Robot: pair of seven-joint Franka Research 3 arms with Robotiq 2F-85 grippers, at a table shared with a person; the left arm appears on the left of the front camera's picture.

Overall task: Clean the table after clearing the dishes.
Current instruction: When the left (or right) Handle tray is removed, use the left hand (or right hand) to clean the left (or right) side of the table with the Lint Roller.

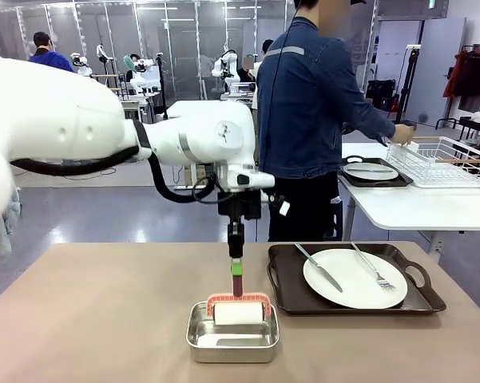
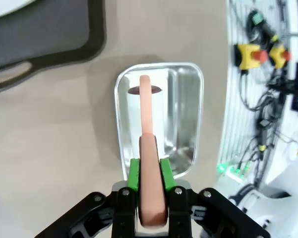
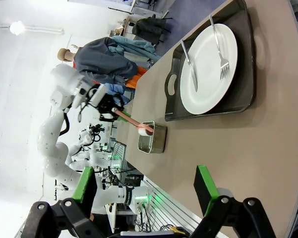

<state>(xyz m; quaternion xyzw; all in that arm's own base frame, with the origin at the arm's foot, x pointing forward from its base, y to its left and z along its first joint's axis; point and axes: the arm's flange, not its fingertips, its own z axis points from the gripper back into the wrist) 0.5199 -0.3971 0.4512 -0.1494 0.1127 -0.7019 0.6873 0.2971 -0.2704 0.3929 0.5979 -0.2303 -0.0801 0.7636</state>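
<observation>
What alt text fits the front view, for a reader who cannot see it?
The left gripper holds a cleaning roller upright by its handle, its white drum sitting in a steel pan on the beige table. Beside the pan, a dark tray carries a white plate with knife and fork. Behind, a person stands at a white table with another tray.
</observation>
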